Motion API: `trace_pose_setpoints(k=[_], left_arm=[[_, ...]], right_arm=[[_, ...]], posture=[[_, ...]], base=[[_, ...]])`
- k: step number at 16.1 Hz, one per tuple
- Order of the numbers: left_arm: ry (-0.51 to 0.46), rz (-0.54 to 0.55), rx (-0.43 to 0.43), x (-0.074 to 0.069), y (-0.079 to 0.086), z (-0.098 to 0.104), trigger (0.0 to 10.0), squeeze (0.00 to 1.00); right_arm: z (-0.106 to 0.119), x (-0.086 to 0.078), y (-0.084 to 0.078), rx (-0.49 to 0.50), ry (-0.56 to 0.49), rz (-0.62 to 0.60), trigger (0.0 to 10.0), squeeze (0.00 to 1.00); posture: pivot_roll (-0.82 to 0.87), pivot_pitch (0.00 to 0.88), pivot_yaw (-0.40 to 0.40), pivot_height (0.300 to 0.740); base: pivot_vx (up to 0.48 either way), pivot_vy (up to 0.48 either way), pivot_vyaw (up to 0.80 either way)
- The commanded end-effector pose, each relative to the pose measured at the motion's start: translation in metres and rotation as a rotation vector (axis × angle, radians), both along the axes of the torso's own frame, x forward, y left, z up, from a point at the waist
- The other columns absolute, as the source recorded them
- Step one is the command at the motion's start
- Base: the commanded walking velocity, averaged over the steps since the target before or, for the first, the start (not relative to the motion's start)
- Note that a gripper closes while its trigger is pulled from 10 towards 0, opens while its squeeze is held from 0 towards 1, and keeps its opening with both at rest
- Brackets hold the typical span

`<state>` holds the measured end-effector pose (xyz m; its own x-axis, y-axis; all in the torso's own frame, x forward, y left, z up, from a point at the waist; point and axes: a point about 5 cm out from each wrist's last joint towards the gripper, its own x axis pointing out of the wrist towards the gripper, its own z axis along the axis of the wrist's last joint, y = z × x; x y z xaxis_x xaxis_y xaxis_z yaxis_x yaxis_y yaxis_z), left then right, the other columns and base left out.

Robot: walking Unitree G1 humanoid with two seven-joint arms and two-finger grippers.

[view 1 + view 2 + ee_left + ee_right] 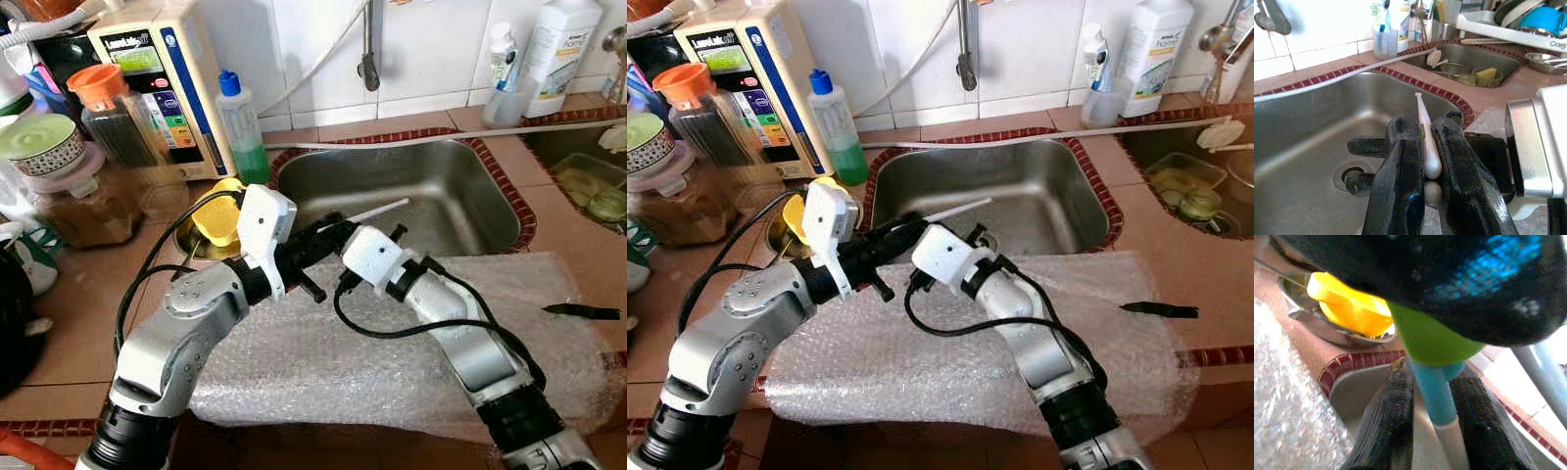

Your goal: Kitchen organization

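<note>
Both grippers meet over the near rim of the stainless steel sink basin, above the sheet of clear bubble wrap, sharing one slim white-handled utensil whose other end is green and blue. The left gripper clamps the white handle between its fingers, tip pointing over the sink. The right gripper pinches the blue stem, probably for a hand-to-hand transfer

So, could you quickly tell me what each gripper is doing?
Left gripper: shut on the white utensil.
Right gripper: shut on the same utensil.
</note>
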<state>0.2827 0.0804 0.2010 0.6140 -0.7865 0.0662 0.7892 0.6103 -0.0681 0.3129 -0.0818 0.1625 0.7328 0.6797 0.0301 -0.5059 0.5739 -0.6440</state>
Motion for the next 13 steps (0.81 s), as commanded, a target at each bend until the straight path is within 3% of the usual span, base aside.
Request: trace_pose_setpoints(k=[1,5,6,7,8,11,12,13], left_arm=[[-0.036,0.084,0.006,0.007,0.01,0.005,4.4,0.0],[-0.043,0.098,0.007,0.008,0.011,0.005,4.4,0.0],[-0.045,0.099,0.008,0.009,0.011,0.005,4.9,0.0],[-0.046,0.097,0.008,0.009,0.01,0.006,8.5,0.0],[-0.046,0.096,0.01,0.009,0.01,0.005,10.0,0.0],[-0.037,0.087,0.01,0.009,0.009,0.004,10.0,0.0],[-0.034,0.082,0.009,0.009,0.009,0.003,10.0,0.38],[-0.032,0.082,0.009,0.009,0.009,0.003,10.0,0.53]], right_arm=[[0.002,-0.01,0.015,-0.005,-0.02,0.044,10.0,0.0],[-0.001,-0.013,0.013,-0.017,-0.01,0.0,10.0,0.0],[-0.003,-0.012,0.011,-0.013,0.004,-0.02,0.0,0.0],[-0.004,-0.012,0.01,-0.012,0.013,-0.032,0.0,0.0],[-0.005,-0.011,0.009,-0.018,0.014,-0.042,0.0,0.0],[-0.005,-0.01,0.005,-0.023,0.016,-0.058,0.0,0.0],[-0.004,-0.009,0.004,-0.024,0.015,-0.064,0.0,0.0],[-0.004,-0.009,0.003,-0.025,0.015,-0.069,0.0,0.0]], posture=[[-0.29,0.084,0.174,0.74],[-0.29,0.08,0.175,0.74],[-0.29,0.079,0.178,0.74],[-0.3,0.078,0.178,0.74],[-0.3,0.079,0.179,0.74],[-0.3,0.08,0.183,0.74],[-0.3,0.08,0.183,0.74],[-0.3,0.08,0.183,0.74]], base=[[0.0,0.0,0.0],[0.0,0.0,0.0],[0.0,0.0,0.0],[0.0,0.0,0.0],[0.0,0.0,0.0],[0.0,0.0,0.0],[0.0,0.0,0.0],[0.0,0.0,0.0]])
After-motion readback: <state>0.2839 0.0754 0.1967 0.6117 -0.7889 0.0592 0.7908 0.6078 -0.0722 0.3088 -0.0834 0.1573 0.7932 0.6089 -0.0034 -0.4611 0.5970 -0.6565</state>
